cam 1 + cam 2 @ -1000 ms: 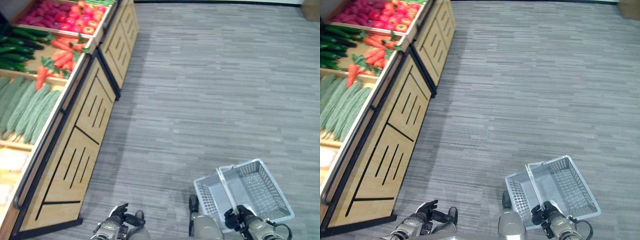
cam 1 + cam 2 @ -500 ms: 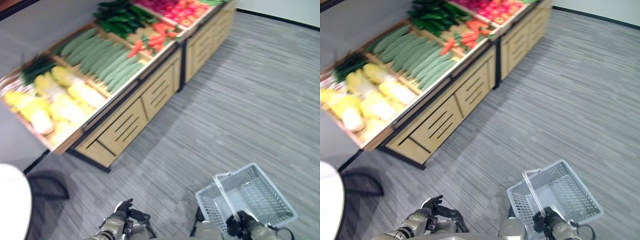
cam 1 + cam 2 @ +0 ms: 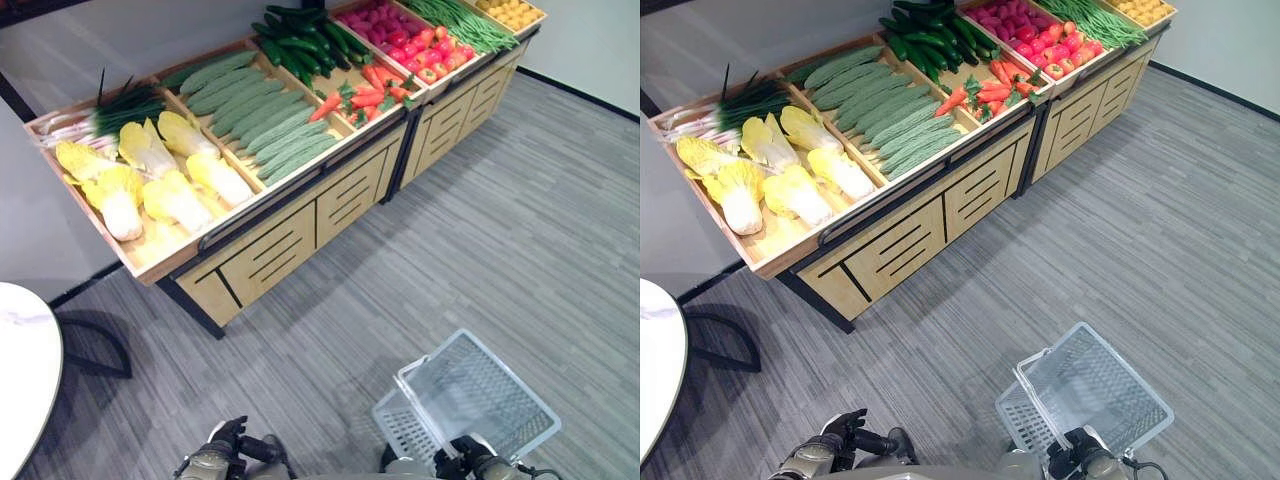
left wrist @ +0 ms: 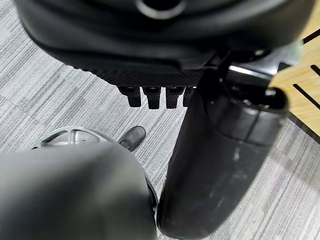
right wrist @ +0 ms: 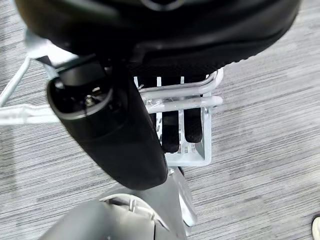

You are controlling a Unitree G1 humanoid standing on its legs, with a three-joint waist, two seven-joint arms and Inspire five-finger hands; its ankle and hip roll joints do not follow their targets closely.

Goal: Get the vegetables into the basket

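My right hand (image 5: 175, 125) curls round the handle of the empty white basket (image 3: 470, 395), low at my right. My left hand (image 3: 225, 450) hangs relaxed, holding nothing. The vegetables (image 3: 250, 110) lie in the wooden stand (image 3: 290, 225) ahead.

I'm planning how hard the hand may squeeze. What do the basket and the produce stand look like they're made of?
Basket: looks like light grey plastic, with moulded mesh walls; its handles gleam like thin metal rod, held by the right hand. Stand: pale wood or wood-look panels with slotted fronts, on a dark frame, likely metal.
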